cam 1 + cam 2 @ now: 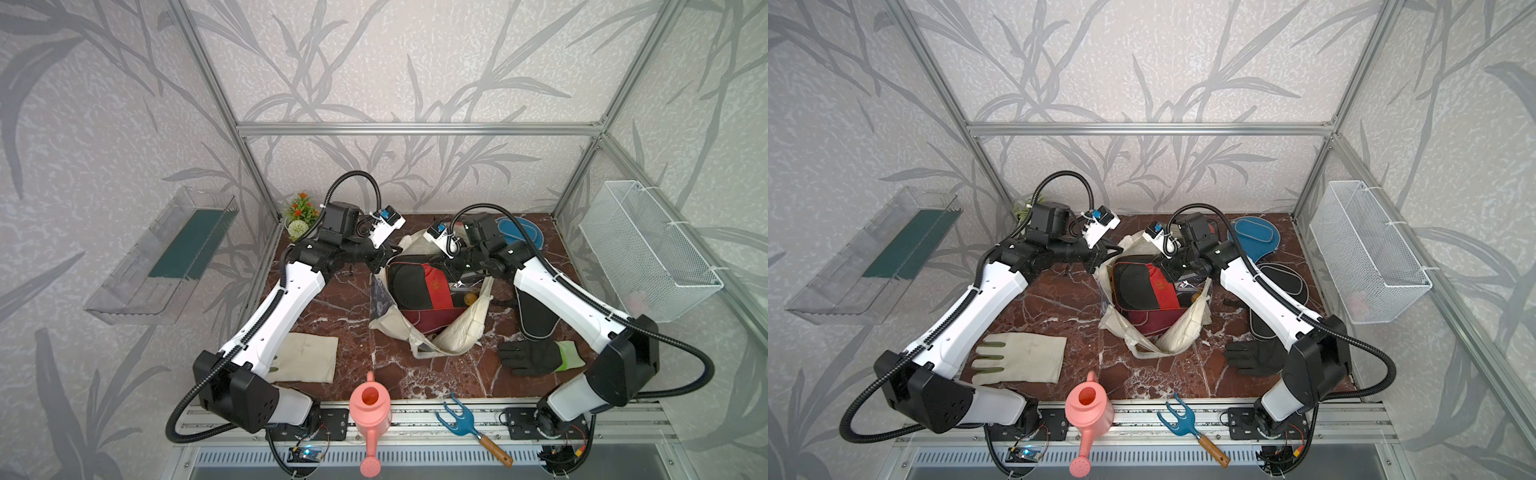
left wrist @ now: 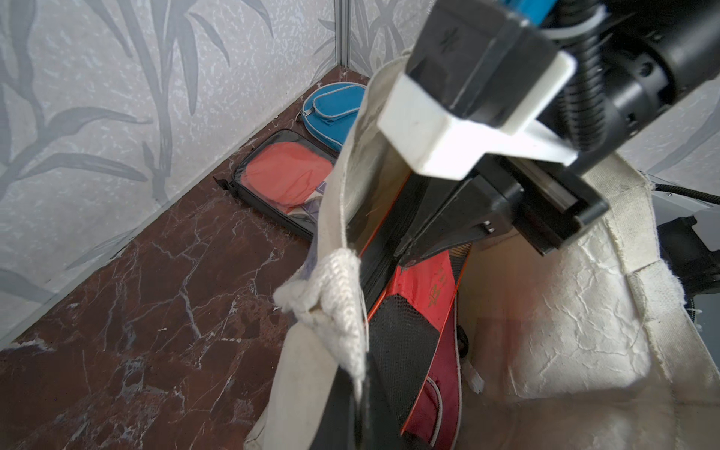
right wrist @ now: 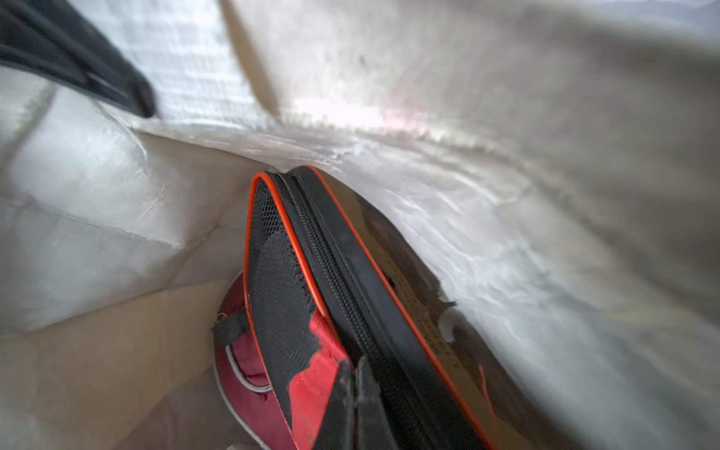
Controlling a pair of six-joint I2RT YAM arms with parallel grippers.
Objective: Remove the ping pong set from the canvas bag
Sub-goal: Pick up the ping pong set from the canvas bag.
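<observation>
The cream canvas bag (image 1: pixel 461 328) lies open mid-table in both top views. A black-and-red zip case (image 1: pixel 415 286) of the ping pong set stands on edge inside it, over a maroon case (image 1: pixel 417 323). My left gripper (image 2: pixel 364 385) is shut on the bag's rim fabric (image 2: pixel 335 296) at the far left side of the mouth. My right gripper (image 3: pixel 354 368) is inside the bag, shut on the black-and-red case (image 3: pixel 296 272) beside its zip. A blue case (image 1: pixel 517 230), a black case (image 1: pixel 536 311) and a flat box showing a red paddle (image 2: pixel 288 179) lie on the table outside the bag.
A black glove (image 1: pixel 534 357) lies front right and a cream glove (image 1: pixel 307 357) front left. A pink watering can (image 1: pixel 370 409) and a blue hand rake (image 1: pixel 459 417) sit on the front rail. A potted plant (image 1: pixel 299 214) stands back left, and a wire basket (image 1: pixel 648 249) hangs on the right wall.
</observation>
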